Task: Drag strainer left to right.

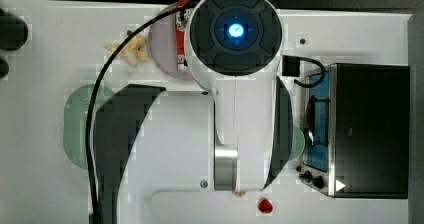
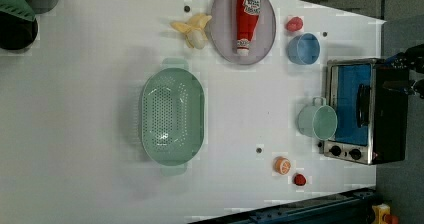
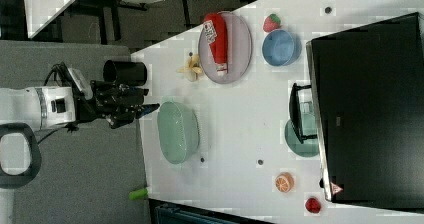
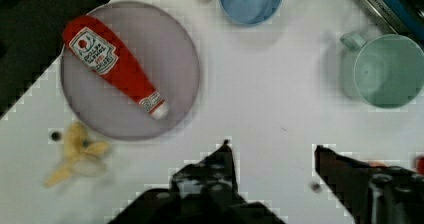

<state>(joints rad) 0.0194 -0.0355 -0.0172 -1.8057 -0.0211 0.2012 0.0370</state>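
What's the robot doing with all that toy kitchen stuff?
It hasn't grabbed anything yet. Its claw is open and empty, up above the white table. The big green strainer sits by itself, untouched. A ketchup bottle lies on a plate, next to a peeled banana.

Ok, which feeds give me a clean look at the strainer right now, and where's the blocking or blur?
Left view: strainer evenly lit, unobstructed, soft shadow on its left. Top view: the arm covers most of it, a green edge showing. Right view: seen side-on, gripper beside it. Wrist view: banana looks soft.
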